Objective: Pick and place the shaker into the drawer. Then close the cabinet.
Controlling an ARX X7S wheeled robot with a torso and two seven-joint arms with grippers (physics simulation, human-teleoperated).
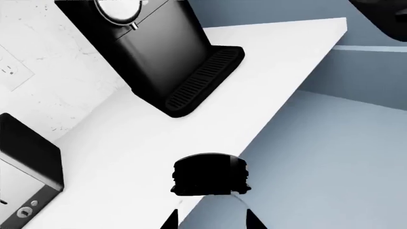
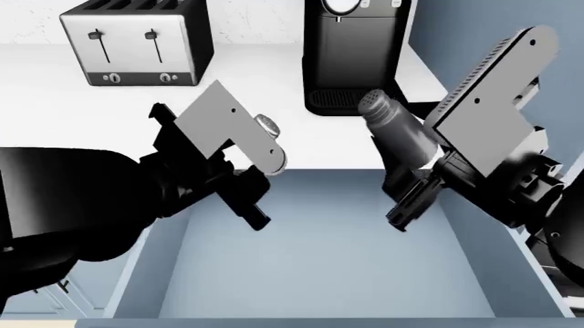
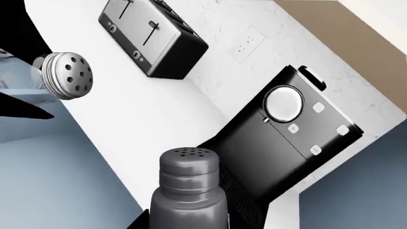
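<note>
While right jaws clasp shaker | coffee machine behind | drawer below

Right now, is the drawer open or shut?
Open. The head view looks straight down into the drawer: its bare blue-grey floor and side walls show, pulled out below the counter edge.

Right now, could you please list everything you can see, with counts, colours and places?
toaster: one, silver and black, counter's back left
coffee machine: one, black, right of the toaster
grey shaker: one, tilted, held in the right gripper
silver-topped shaker: one, held in the left gripper
wall socket: one, white, wall
counter: one, white
drawer: one, blue-grey, open, below the counter
left gripper: one, black
right gripper: one, black
</note>
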